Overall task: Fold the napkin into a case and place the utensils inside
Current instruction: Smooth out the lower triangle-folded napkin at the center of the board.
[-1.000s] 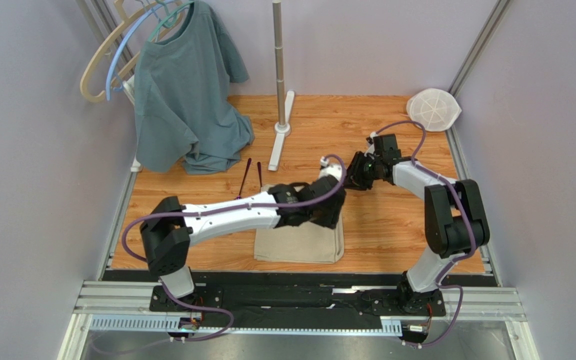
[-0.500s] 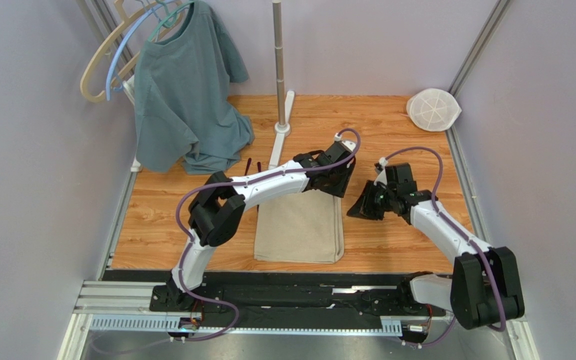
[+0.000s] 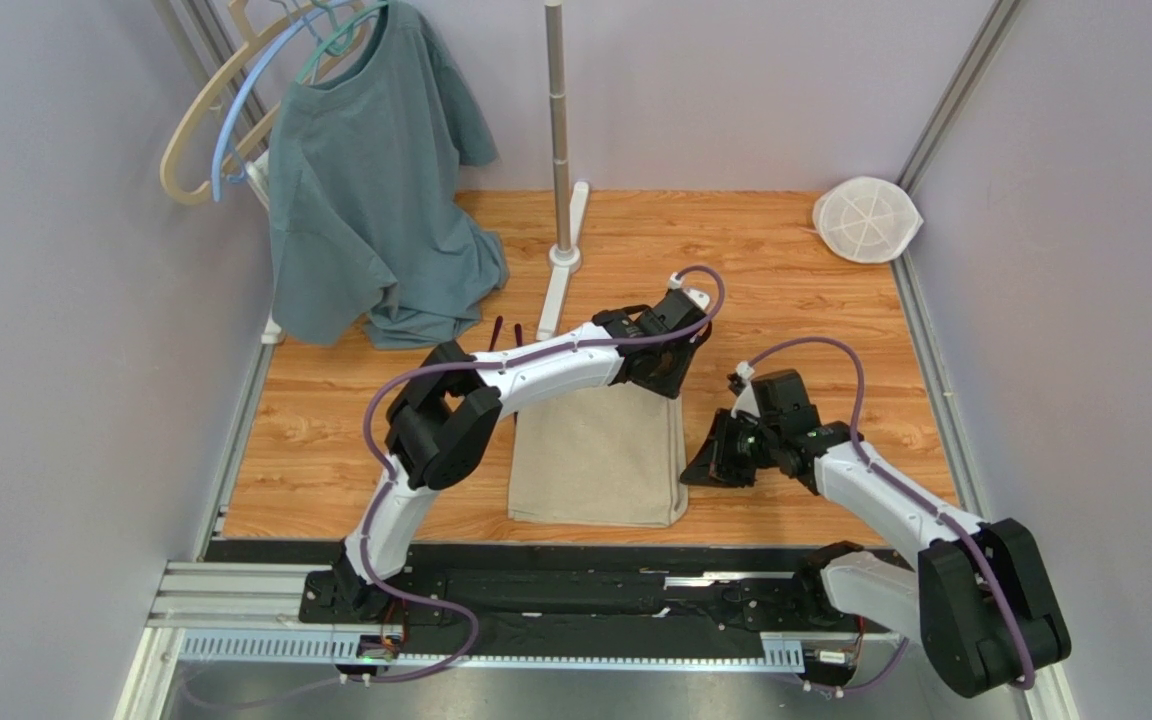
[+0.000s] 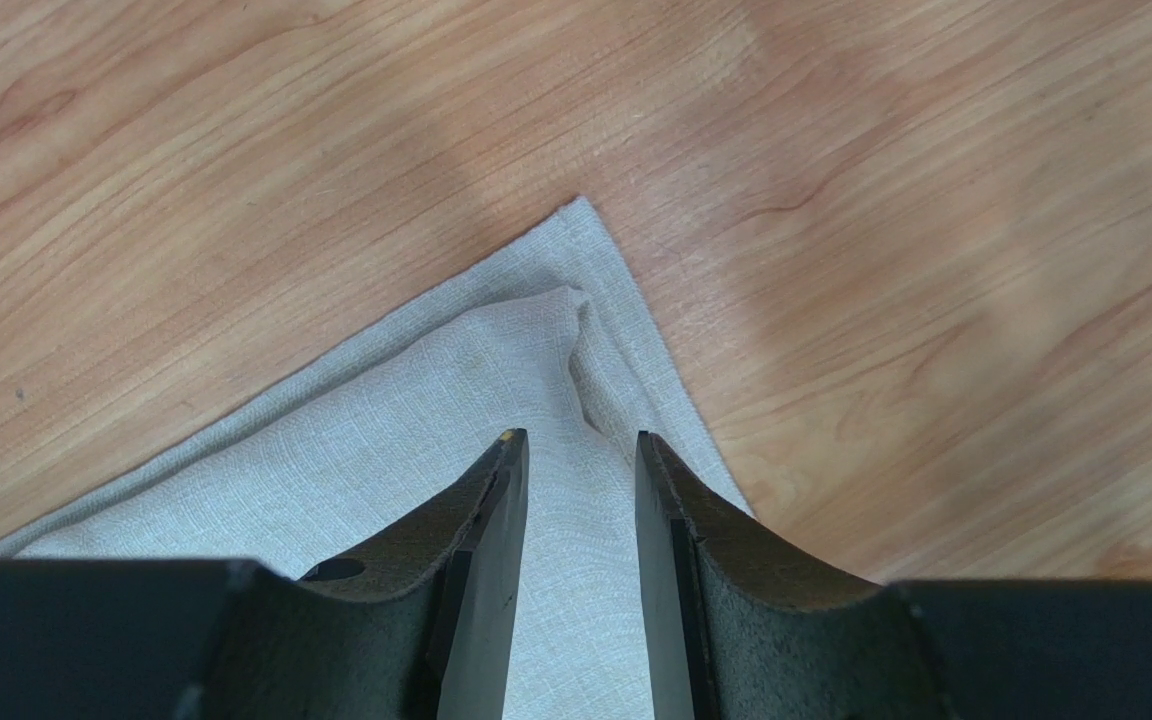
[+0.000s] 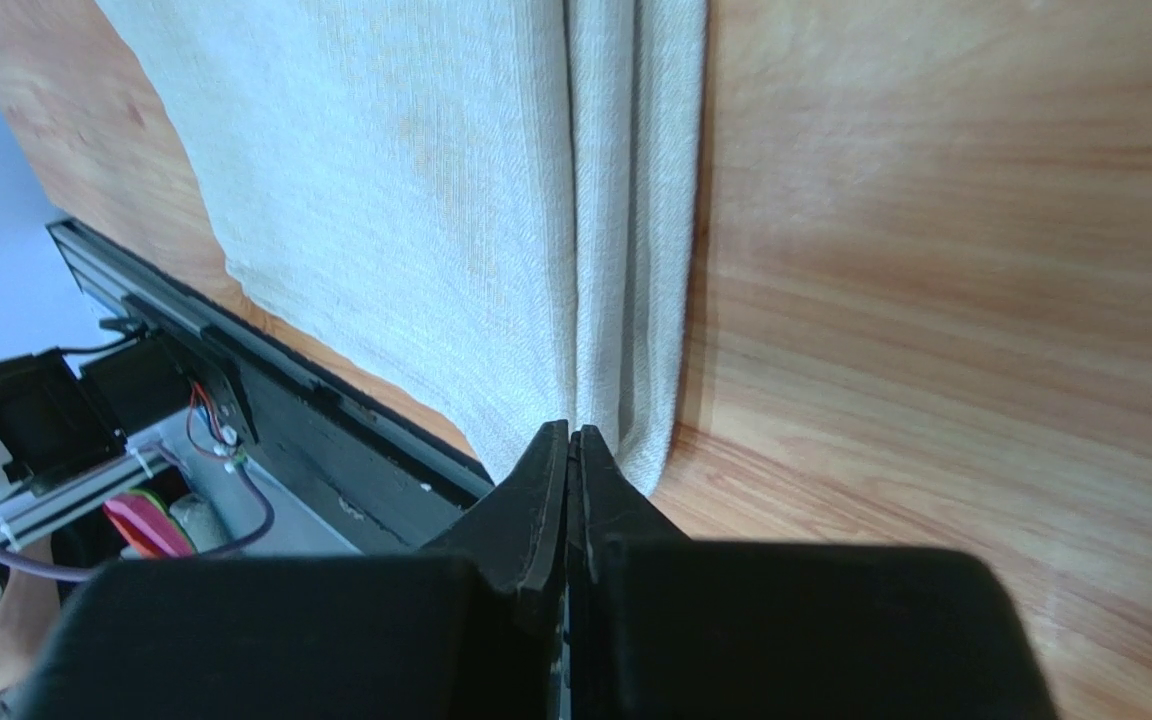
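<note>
The beige-tan napkin (image 3: 597,458) lies folded into an oblong on the wooden table, with a doubled fold along its right edge (image 5: 620,225). My left gripper (image 3: 674,380) hovers over its far right corner (image 4: 585,248). Its jaws (image 4: 579,438) stand slightly open with only cloth below them. My right gripper (image 3: 695,465) is shut, its tips (image 5: 570,432) at the fold near the napkin's near right corner; no cloth shows between the jaws. Two dark sticks (image 3: 495,339) show beyond the left arm, partly hidden.
A grey-green T-shirt (image 3: 372,195) hangs on hangers (image 3: 222,120) at the back left. A metal stand pole (image 3: 557,120) with a white base (image 3: 560,293) is at the back centre. A white mesh disc (image 3: 868,219) sits in the back right corner. A black rail (image 3: 597,593) runs along the near edge.
My left arm swung from lying across the napkin to its far right corner. My right gripper moved from the far side down along the napkin's right edge towards the near corner.
</note>
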